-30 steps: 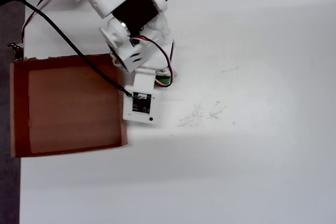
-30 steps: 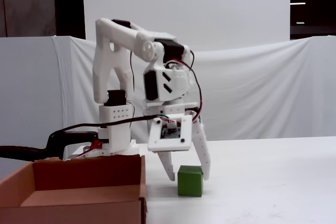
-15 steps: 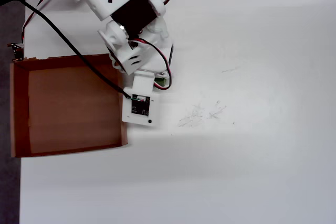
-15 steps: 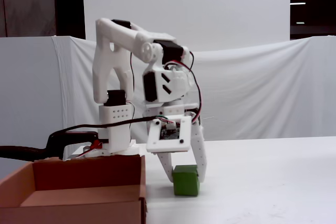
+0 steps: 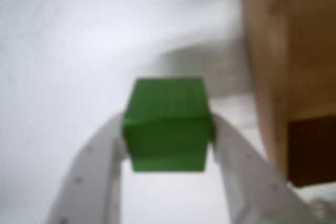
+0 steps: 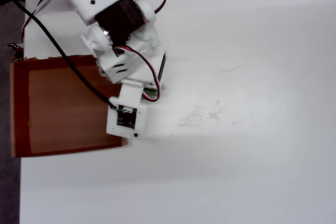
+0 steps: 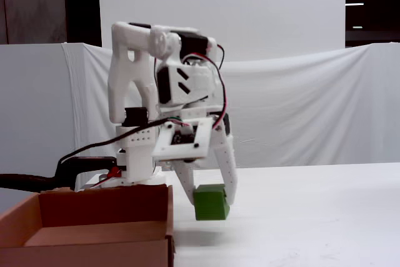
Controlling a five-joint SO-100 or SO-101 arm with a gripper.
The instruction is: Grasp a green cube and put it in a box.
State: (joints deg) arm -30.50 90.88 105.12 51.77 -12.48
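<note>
The tool (image 7: 212, 201) clamped the green cube (image 7: 210, 202) between both fingers, lifted clear of the white desk (image 7: 300, 217). The cube hung just beside the brown cardboard box (image 7: 94, 229) near the desk's left edge.

The white plastic robot arm (image 6: 113, 30) reaches over the right wall of the shallow brown cardboard box (image 6: 21, 108) on the white desk (image 6: 252, 129). A sliver of the small green cube (image 6: 151, 95) shows beneath it, right of the box.
</note>
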